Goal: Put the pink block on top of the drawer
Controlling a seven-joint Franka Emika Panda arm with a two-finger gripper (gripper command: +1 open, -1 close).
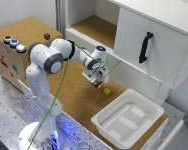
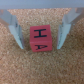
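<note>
In the wrist view the pink block (image 2: 39, 38), a reddish-pink cube with dark letters on its top face, lies on the cork surface between my two fingers. My gripper (image 2: 40, 47) is open, with one finger (image 2: 16, 31) on each side of the block and a small gap on both sides. In the exterior view my gripper (image 1: 97, 78) is low over the cork table, and the block under it is hard to make out. An open cabinet compartment, white-panelled with a cork-brown flat surface, is behind the gripper.
A small yellow piece (image 1: 107, 91) lies on the cork close to the gripper. A white plastic tub (image 1: 128, 118) stands at the exterior view's right front. A white door with a black handle (image 1: 145, 47) is beside the open compartment. A dark purple cube (image 1: 47, 36) sits on a box.
</note>
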